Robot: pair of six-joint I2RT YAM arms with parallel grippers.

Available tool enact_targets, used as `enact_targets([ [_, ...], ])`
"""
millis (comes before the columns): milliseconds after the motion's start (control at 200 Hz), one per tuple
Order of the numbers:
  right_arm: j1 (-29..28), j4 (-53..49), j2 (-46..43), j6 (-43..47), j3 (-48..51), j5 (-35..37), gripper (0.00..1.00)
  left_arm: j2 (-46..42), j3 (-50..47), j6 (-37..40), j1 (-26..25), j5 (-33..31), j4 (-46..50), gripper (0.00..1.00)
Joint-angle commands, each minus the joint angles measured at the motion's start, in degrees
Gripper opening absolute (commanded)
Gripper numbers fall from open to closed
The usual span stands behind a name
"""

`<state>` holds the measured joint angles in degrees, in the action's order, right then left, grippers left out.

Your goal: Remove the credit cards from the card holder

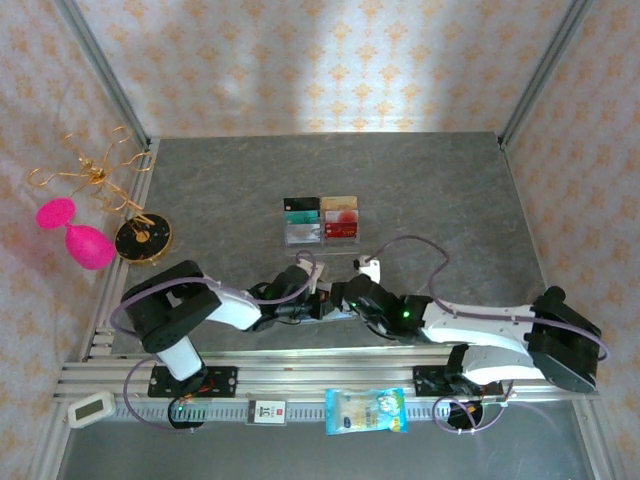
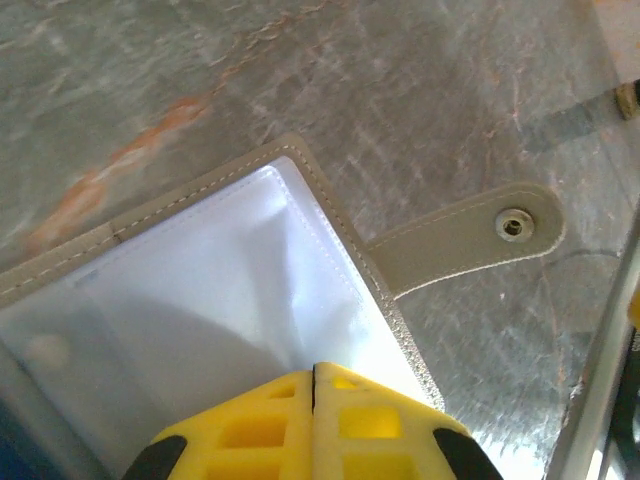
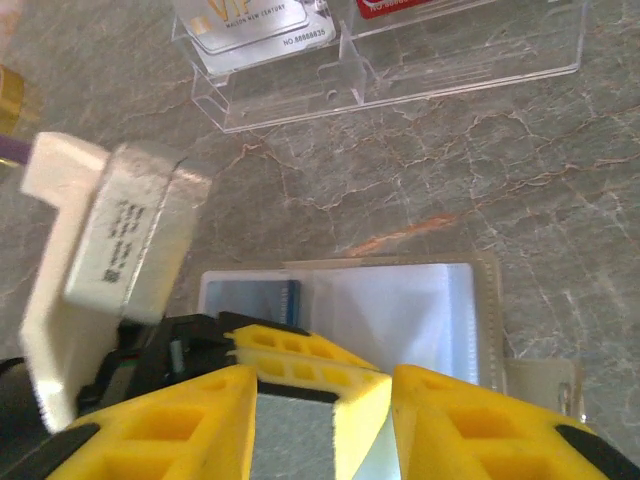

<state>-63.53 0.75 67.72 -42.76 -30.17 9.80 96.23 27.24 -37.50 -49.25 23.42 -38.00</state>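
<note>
My left gripper (image 2: 314,385), jaws shut, sits over the open card holder (image 2: 200,270) by the worktop's (image 1: 450,190) near edge. My right gripper (image 3: 322,385) stands parted; far corners lie bare.

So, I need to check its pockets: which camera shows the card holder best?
The right wrist view: the card holder lies open, clear pockets up, a blue card in one pocket. The left wrist view gives one corner and the snap tab. From above it is mostly hidden.
</note>
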Motion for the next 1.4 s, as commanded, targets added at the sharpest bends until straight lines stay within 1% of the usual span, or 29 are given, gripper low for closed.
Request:
enact_targets([
  [0,0.6,-0.9,-2.9,-1.0,0.2,2.8,0.39,-1.4,0.1,0.5,-0.5,-0.1,-0.2,0.0],
  [110,1.7,0.1,-3.4,0.9,-0.3,-0.2,0.35,-9.9,-3.2,0.2,0.0,-4.2,1.4,0.0],
  [160,2.7,1.4,-3.2,2.0,-0.5,-2.5,0.31,-14.0,-4.7,0.1,0.4,-6.1,3.3,0.0],
  [215,4.2,3.9,-2.3,3.6,-0.9,-7.8,0.27,-18.0,-6.8,-0.4,0.7,-8.3,4.7,0.0],
  [280,5.7,5.8,0.3,5.1,-2.7,-14.3,0.25,-21.9,-9.8,-0.9,1.6,-9.8,5.8,0.0],
  [385,6.5,6.9,7.5,6.6,-6.7,-21.5,0.23,-24.7,-13.2,-0.4,4.1,-8.8,7.2,0.0],
  [456,7.0,8.5,11.9,6.5,-8.3,-25.8,0.22,-24.5,-14.8,0.1,5.3,-8.7,7.2,0.0],
  [521,7.6,9.1,15.4,6.0,-9.5,-28.1,0.21,-23.7,-15.3,0.8,6.2,-8.6,7.3,0.0],
  [641,8.4,8.6,19.7,5.5,-10.4,-28.4,0.19,-22.7,-16.4,1.6,7.1,-9.5,5.6,0.0],
  [821,9.1,7.3,22.3,5.0,-10.3,-27.3,0.19,-18.7,-14.7,2.9,7.2,-8.5,4.6,0.0],
  [991,9.7,6.8,22.7,4.5,-9.1,-24.9,0.18,-17.4,-14.4,3.6,7.2,-10.3,7.1,0.0],
  [1216,10.2,6.6,21.5,3.5,-7.3,-23.4,0.19,-16.9,-15.5,3.2,7.2,-9.3,6.2,0.0],
  [1392,11.1,9.3,21.0,2.2,-5.0,-26.7,0.18,-16.5,-15.7,3.4,7.1,-8.8,6.1,0.0],
])
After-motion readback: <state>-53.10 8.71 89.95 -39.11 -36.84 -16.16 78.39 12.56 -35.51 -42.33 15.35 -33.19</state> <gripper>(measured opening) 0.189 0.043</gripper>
